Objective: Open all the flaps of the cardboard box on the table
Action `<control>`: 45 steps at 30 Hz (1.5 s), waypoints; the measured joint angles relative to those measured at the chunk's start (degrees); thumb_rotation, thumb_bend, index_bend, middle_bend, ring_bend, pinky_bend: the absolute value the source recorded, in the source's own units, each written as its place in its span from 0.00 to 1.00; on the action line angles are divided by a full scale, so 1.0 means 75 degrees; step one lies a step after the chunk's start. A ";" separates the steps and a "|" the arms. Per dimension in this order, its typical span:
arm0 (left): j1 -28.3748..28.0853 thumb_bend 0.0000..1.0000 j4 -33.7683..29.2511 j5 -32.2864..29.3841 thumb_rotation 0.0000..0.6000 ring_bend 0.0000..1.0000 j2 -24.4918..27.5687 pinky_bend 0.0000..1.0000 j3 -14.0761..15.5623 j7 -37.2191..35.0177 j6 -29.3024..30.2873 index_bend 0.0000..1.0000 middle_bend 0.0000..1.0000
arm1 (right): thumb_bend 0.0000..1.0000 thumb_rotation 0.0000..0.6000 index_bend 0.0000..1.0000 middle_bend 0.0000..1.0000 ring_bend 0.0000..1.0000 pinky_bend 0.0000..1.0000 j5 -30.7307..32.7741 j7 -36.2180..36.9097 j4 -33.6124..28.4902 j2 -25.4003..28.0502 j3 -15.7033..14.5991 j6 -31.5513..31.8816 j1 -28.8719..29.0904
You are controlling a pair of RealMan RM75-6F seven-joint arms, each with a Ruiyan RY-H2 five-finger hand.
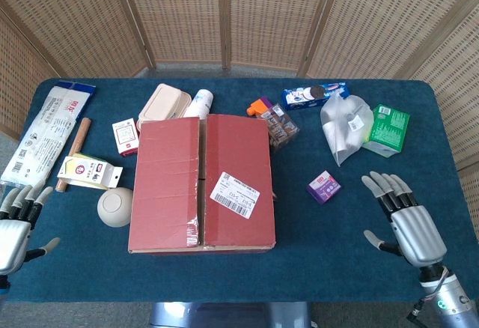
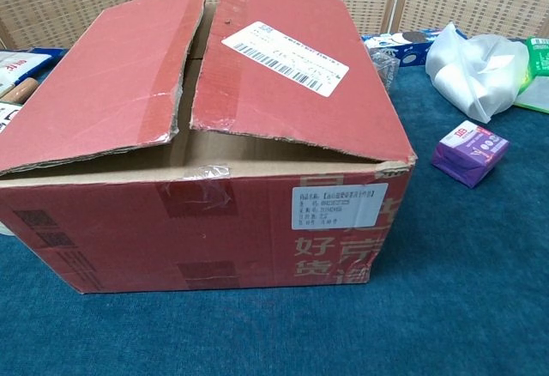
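Box: The cardboard box (image 1: 202, 184) sits in the middle of the table (image 1: 359, 268), between the two hands. It is well away from both of them.
Flaps: The two big top flaps are down but not flat. In the chest view the left flap (image 2: 111, 75) and the right flap (image 2: 292, 75) both lift a little, and there is a dark gap under them at the front. The tape along the middle looks torn. Any small flaps under them cannot be seen.
Left hand: The left hand (image 1: 16, 227) hovers at the table edge, off to the left of the box. Its fingers are spread apart and it holds nothing.
Right hand: The right hand (image 1: 408, 219) is off to the right of the box. Its fingers are spread apart too, and it is empty.
Near the left hand: An upside-down white bowl (image 1: 114, 207) lies between this hand and the box, just beside the box wall. A small carton (image 1: 90, 171) lies a bit further away.
Near the right hand: A small purple box (image 1: 324, 187) lies between this hand and the big box.
How far along: It looks like no flap is open yet.
What could go wrong: A hand going to the box could bump the bowl and make it slide, or push the purple box away. If a hand pushes the flap sideways, the whole box could slide. A flap that is let go too soon could fall shut again.
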 measured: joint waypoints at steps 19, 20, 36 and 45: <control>-0.0076 0.10 0.0152 -0.0206 1.00 0.00 -0.0168 0.00 -0.0066 0.0122 -0.0142 0.07 0.00 | 0.42 1.00 0.05 0.00 0.00 0.07 -0.1694 0.3392 0.0255 0.0764 0.0175 -0.1159 0.2429; -0.0080 0.10 0.0155 -0.0216 1.00 0.00 -0.0173 0.00 -0.0069 0.0123 -0.0150 0.07 0.00 | 0.41 1.00 0.05 0.00 0.00 0.07 -0.1740 0.3431 0.0278 0.0792 0.0211 -0.1228 0.2557; -0.0129 0.10 0.0153 -0.0205 1.00 0.00 -0.0236 0.00 -0.0014 0.0189 -0.0232 0.07 0.00 | 0.45 1.00 0.16 0.00 0.00 0.07 -0.0877 0.2942 -0.0425 0.1062 0.0753 -0.3564 0.4238; -0.0124 0.10 0.0128 -0.0270 1.00 0.00 -0.0229 0.00 -0.0026 0.0226 -0.0240 0.07 0.00 | 0.47 1.00 0.15 0.00 0.00 0.07 -0.0420 0.2433 -0.0722 0.1090 0.1204 -0.4330 0.5116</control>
